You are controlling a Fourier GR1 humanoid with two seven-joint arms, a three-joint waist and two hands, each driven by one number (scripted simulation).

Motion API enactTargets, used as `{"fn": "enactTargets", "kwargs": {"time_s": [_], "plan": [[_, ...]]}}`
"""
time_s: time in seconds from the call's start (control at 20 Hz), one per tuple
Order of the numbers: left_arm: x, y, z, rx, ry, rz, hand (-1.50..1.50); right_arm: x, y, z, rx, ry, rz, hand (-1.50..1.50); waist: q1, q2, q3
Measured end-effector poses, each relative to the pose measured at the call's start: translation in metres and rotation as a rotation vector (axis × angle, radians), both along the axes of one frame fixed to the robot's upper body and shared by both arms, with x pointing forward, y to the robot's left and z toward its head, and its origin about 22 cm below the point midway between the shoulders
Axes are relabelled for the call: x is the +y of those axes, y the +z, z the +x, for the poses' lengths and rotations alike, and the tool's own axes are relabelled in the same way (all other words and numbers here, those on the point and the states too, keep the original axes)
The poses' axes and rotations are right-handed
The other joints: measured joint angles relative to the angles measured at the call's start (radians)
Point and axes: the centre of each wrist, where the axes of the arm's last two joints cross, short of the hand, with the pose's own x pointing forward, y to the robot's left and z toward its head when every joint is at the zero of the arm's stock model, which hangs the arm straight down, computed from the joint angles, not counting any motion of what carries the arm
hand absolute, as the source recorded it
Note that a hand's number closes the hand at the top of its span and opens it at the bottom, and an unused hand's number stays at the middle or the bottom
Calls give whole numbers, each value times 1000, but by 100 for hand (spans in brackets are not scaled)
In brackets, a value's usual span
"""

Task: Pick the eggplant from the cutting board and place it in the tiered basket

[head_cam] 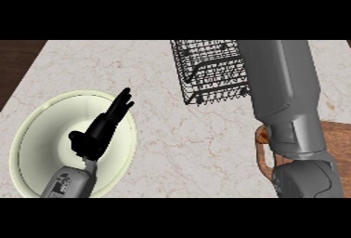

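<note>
Right forearm (291, 97) runs from the lower right edge up across the tiered basket (205, 72), so the right hand itself is out of view past the arm's far end. Fingers there: cannot tell whether wide, narrow or holding anything. Eggplant isn't visible anywhere; could be under the arm, inside that hidden hand, or already in the basket behind the arm. Can't say which.

Cutting board (336, 135) shows only as a brown wooden slab at the right edge with a curved handle, mostly covered by the forearm. No eggplant on the exposed part.

Arm reaching over the basket reads as the placing phase rather than the pick, judging from the pose alone.

Left hand (96, 135): fingers straight and relaxed, pointing up and to the right, holding nothing. It sits over the pale green bowl (31, 139), well apart from basket and board, so it looks parked out of the working arm's way.

Basket stands on the marble table (165, 139), up and right of the left fingers.
</note>
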Motion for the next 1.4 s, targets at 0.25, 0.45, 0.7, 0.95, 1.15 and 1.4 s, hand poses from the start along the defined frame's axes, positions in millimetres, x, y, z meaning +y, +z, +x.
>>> {"fn": "enactTargets", "kwargs": {"time_s": [0.25,0.45,0.7,0.95,1.15,1.4], "plan": [[-2,1,1,-1,-13,0,0,-13,-3,6,-52,-32,218,-150,9,1,-1],[0,-1,3,-2,-14,0,0,-10,-2,9,-150,-58,308,-150,10,0,-1],[7,-4,1,9,10,5,0,-4,-6,11,-271,-136,257,-150,-14,-11,0],[17,-8,-5,19,49,10,0,-20,-15,12,-350,-266,98,-150,-51,-25,-1],[22,-12,-12,36,73,11,0,-35,-12,5,-439,-365,-11,-150,-80,-40,-2],[26,-17,-15,50,93,8,0,-48,12,-10,-579,-460,-69,-150,-97,-57,-2]]}}
